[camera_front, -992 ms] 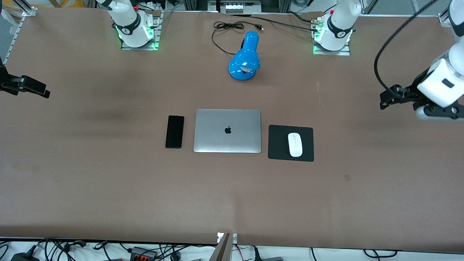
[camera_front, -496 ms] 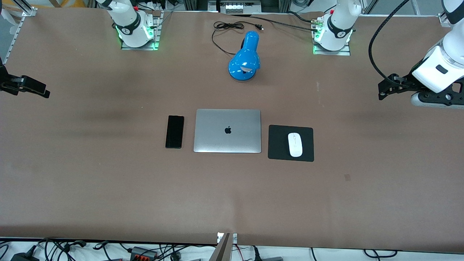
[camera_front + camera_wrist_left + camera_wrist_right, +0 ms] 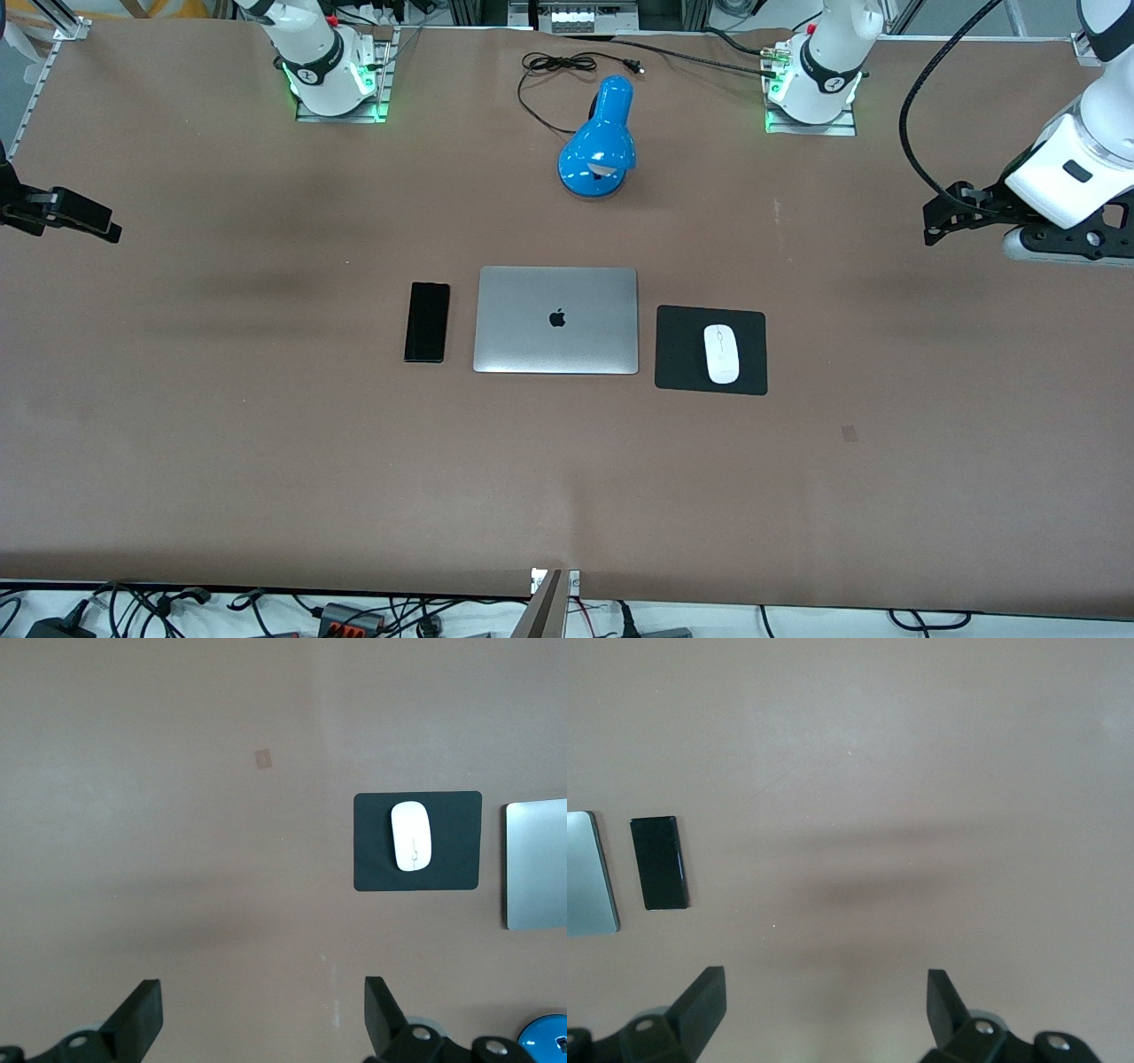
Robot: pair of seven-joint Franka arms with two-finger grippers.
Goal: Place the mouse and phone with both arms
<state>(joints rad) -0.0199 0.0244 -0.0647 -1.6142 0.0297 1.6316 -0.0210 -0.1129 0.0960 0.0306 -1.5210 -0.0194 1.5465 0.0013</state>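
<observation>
The white mouse (image 3: 722, 354) lies on a black square pad (image 3: 682, 350) beside the closed silver laptop (image 3: 556, 320), toward the left arm's end; it also shows in the left wrist view (image 3: 411, 835). The black phone (image 3: 427, 322) lies flat on the table beside the laptop, toward the right arm's end; it also shows in the right wrist view (image 3: 659, 862). My left gripper (image 3: 941, 224) is open and empty, high over bare table at the left arm's end (image 3: 262, 1019). My right gripper (image 3: 102, 223) is open and empty, high over bare table at the right arm's end (image 3: 824, 1010).
A blue desk lamp (image 3: 601, 142) with a black cord (image 3: 545, 75) lies between the arm bases, farther from the front camera than the laptop. The brown table (image 3: 266, 461) stretches wide around the three items.
My left gripper has shifted a little at the same height. The right gripper has barely moved. Mouse and phone have not moved.
</observation>
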